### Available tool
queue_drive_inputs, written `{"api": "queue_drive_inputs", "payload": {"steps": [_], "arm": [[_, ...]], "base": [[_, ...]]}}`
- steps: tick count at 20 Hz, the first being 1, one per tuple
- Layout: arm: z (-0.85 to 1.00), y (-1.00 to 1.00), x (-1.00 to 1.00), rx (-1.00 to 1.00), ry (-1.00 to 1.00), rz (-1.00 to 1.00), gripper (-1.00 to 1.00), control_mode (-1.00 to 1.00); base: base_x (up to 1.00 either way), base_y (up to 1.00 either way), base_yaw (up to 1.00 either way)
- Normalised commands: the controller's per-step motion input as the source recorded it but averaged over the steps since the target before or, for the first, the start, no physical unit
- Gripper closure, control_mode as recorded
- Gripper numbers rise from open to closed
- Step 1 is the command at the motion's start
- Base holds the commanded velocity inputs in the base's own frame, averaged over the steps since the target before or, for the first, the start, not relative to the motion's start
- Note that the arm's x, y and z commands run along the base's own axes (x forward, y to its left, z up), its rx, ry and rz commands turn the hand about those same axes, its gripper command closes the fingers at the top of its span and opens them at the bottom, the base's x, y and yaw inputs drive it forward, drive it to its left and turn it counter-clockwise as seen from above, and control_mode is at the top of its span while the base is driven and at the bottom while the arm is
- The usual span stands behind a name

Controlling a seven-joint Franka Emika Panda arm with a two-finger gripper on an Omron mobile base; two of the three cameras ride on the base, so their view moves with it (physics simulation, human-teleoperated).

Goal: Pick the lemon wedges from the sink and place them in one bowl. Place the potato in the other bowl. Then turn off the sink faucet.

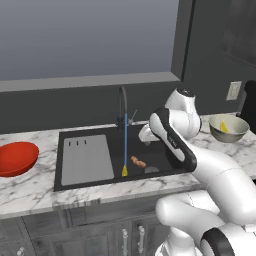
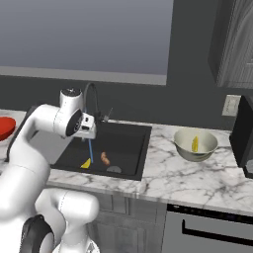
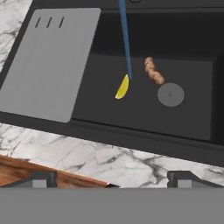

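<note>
One lemon wedge point(image 3: 122, 87) lay on the black sink point(image 3: 192, 118) floor, right under the foot of the blue water stream point(image 3: 125, 39) coming off the faucet point(image 1: 122, 107). The potato point(image 3: 154, 71) sat near it at about two o'clock in the hand view, and the round grey drain point(image 3: 170, 95) just past that at about three o'clock from the wedge. The second lemon wedge point(image 2: 195, 144) was already resting inside the grey-beige bowl point(image 2: 195, 151) on the marble counter point(image 2: 197, 183), well to the sink's right. The red bowl point(image 1: 17, 158) waited far off at nine o'clock in the left base view, beyond the grey drainboard point(image 1: 86, 159), and looked empty.

The risk from here, as I judged it: the wedge and potato lay close, so a sloppy descent could nudge the potato or knock the thin wedge flat and skidding toward the drain. The wedge's curved sliver shape could also squirt out if the fingers closed off-centre. And the faucet's gooseneck stood right beside the approach path, so the wrist could clip it.

The gripper point(image 3: 112, 178) hovered above the sink's near edge, fingers spread as wide as they go, carrying nothing and touching nothing.
</note>
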Motion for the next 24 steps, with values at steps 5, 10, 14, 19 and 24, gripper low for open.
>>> {"api": "queue_drive_inputs", "payload": {"steps": [5, 10, 14, 19, 24], "arm": [[-0.09, 0.13, 0.00, 0.02, 0.00, 0.00, -1.00, -1.00], [-0.03, 0.00, 0.00, 0.00, 0.00, 0.00, -1.00, -1.00], [-0.18, 0.00, 0.12, 0.00, 0.00, 0.00, -1.00, -1.00], [-0.21, 0.00, 0.27, 0.00, 0.00, 0.00, -1.00, -1.00], [-0.21, -0.06, 0.25, 0.00, 0.00, 0.00, -1.00, -1.00]], "base": [[0.00, 0.00, 0.00], [0.00, 0.00, 0.00], [0.00, 0.00, 0.00], [0.00, 0.00, 0.00], [0.00, 0.00, 0.00]]}}
